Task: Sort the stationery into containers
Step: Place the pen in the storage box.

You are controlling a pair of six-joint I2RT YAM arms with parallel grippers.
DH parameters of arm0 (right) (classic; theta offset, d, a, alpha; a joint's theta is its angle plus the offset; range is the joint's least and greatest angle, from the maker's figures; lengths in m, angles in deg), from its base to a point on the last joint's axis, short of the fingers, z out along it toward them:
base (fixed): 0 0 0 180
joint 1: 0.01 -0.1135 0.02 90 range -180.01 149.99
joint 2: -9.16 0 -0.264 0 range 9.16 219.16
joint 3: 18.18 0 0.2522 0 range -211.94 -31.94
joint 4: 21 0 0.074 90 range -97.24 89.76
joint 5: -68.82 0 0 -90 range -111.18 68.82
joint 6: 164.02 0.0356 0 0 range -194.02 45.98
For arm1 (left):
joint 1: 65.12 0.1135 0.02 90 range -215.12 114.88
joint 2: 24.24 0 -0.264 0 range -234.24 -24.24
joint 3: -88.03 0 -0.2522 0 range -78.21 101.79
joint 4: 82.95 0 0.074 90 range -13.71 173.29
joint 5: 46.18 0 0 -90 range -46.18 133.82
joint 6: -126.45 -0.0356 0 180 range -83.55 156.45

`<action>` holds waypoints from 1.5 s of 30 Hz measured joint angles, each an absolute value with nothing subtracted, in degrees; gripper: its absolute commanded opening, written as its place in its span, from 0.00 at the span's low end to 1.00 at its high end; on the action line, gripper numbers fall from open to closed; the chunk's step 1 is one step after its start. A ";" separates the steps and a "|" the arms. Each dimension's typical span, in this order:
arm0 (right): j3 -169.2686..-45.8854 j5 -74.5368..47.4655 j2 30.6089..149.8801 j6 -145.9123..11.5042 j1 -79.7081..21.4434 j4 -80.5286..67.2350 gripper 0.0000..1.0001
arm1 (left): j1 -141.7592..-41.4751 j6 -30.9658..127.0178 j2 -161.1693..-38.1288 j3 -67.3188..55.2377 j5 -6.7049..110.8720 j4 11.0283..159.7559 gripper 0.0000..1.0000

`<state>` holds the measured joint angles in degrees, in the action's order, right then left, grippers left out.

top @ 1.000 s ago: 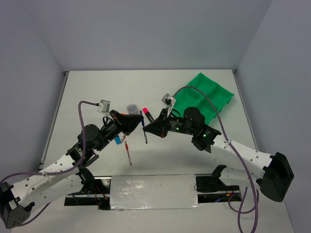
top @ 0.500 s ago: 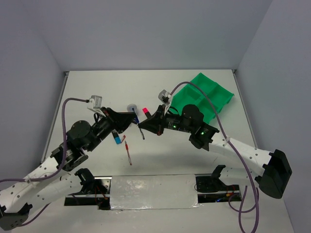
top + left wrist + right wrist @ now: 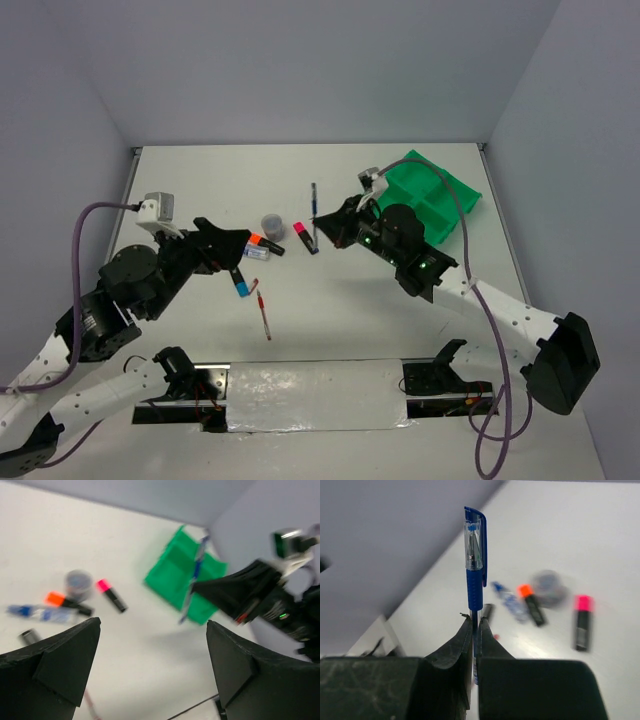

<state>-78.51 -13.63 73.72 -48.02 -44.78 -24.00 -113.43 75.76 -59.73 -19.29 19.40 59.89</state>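
Note:
My right gripper [image 3: 320, 229] [image 3: 475, 625] is shut on a blue pen [image 3: 314, 208] [image 3: 475, 575], which stands up from the jaws above the table's middle. The green tray [image 3: 432, 196] [image 3: 172, 572] lies behind it at the far right. My left gripper [image 3: 236, 246] [image 3: 152, 645] stands open and empty to the left. On the table between the arms lie a pink highlighter [image 3: 305, 237] [image 3: 582, 622], an orange highlighter [image 3: 263, 243] [image 3: 531, 602], a grey round piece [image 3: 271, 222], a clear-blue tube [image 3: 255, 254] and a blue-ended highlighter [image 3: 241, 284].
A thin red pen [image 3: 264, 318] lies nearer the table's front edge, below the cluster. Grey walls close the table at the back and on both sides. A silver strip [image 3: 315, 397] runs along the front between the arm bases.
The left gripper opened, let go of the blue pen and drew back to the left. The right gripper, still shut on the pen, carried it toward the tray.

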 measured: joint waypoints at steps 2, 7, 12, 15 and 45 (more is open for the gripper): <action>-78.66 -18.78 73.65 -46.88 -39.97 -18.97 0.00 | -113.43 76.41 -60.36 -18.40 15.22 53.64 0.99; -77.66 -35.44 73.57 -42.86 -26.70 -6.14 0.00 | -113.43 78.25 -59.42 -21.55 10.63 43.34 0.99; -76.32 -44.71 75.38 -41.68 -16.23 1.36 0.00 | -113.43 78.38 -55.84 -28.12 12.56 39.04 0.99; -76.72 -47.07 79.14 -41.73 -13.81 2.23 0.00 | -113.45 78.23 -55.49 -28.34 13.78 39.10 0.99; -78.64 -45.73 91.36 -42.51 -11.47 1.05 0.55 | -114.07 79.32 -57.39 -29.13 13.39 38.12 0.99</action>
<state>-78.64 -45.73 91.36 -42.51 -11.47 1.05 -114.07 79.32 -57.39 -29.13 13.39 38.12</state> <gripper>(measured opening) 0.534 0.993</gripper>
